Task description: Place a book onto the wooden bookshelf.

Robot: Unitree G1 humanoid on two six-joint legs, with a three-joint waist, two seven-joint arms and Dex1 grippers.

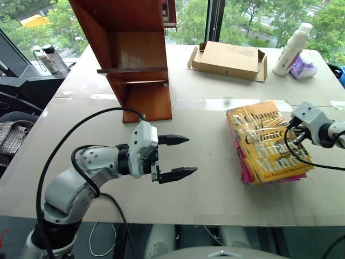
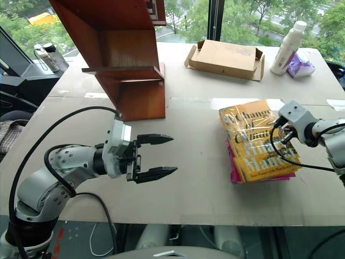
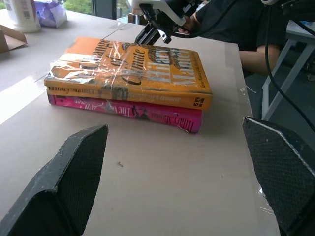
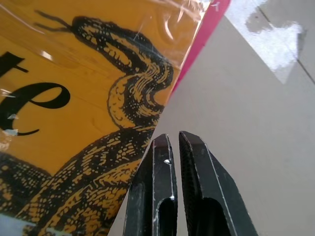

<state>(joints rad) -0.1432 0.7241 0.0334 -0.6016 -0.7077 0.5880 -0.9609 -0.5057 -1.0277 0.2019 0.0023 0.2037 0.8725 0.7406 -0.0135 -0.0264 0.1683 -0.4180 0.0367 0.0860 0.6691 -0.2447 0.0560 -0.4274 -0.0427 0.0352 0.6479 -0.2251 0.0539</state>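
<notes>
The worktop (image 1: 215, 183) carries the wooden bookshelf (image 1: 135, 59) at its far left. The book (image 1: 267, 140) lies flat at the right, stacked on a pink book (image 3: 128, 109). The left tool (image 1: 175, 157) hovers over bare worktop, fingers spread apart. The right tool (image 4: 172, 147), fingers pressed together and holding nothing, sits at the book's right edge.

head pair high over the table (image 1: 205, 178); wrist views low, both on the book (image 3: 128, 73)
</notes>
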